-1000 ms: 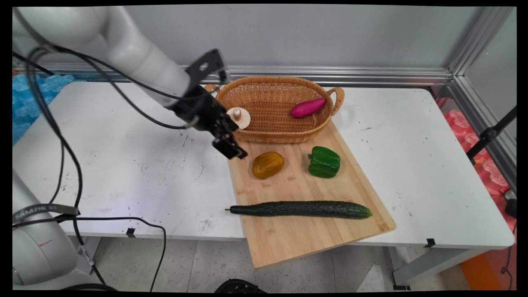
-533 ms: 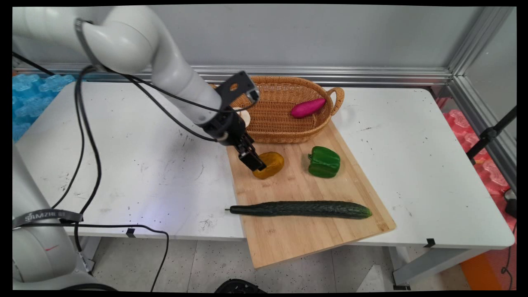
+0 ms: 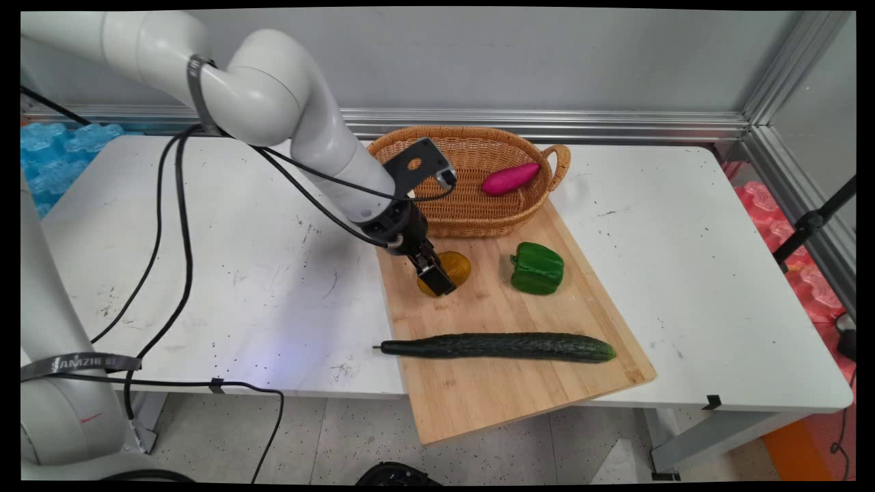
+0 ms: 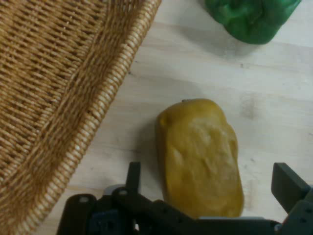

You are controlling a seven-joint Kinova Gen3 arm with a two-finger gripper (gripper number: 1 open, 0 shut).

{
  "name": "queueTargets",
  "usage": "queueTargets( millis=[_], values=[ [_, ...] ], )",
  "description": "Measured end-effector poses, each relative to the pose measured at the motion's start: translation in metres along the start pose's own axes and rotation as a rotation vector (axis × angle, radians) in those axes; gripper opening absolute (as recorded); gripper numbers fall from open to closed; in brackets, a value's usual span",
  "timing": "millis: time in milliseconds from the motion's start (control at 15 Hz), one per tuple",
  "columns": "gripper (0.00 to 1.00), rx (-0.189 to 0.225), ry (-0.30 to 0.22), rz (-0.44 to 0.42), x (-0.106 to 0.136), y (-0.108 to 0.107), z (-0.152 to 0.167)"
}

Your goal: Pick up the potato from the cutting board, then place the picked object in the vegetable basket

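Reaching down from the upper left, the white arm sets its black gripper [image 3: 437,279] low over a yellow-brown potato [image 3: 452,268] on the wooden cutting board [image 3: 519,389]. From across the table the hand covers the potato's left half; the hand view alone shows the fingers spread wide, one finger [image 4: 133,175] at the potato's [image 4: 200,156] left flank and the other at its right, neither visibly pressing it, so the gripper stands released around the potato. That close view also catches the wicker basket's [image 4: 54,98] rim at ten o'clock of the potato and a green pepper [image 4: 250,18] at one o'clock. Only the main view takes in the rest: the basket [image 3: 472,219] at twelve o'clock of the potato, a purple sweet potato [image 3: 510,178] inside it, the pepper [image 3: 537,268] at three o'clock, and a long cucumber [image 3: 499,346] lying across the board at six o'clock, all on the white table [image 3: 205,273].
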Motion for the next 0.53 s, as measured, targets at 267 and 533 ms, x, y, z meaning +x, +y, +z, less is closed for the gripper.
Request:
queueTargets(
  millis=[267, 533],
  values=[
    [1.0, 0.021, -0.021, 0.006, 0.004, 0.004, 0.011],
    [0.0, 0.04, -0.038, 0.014, 0.007, 0.007, 0.015]
  ],
)
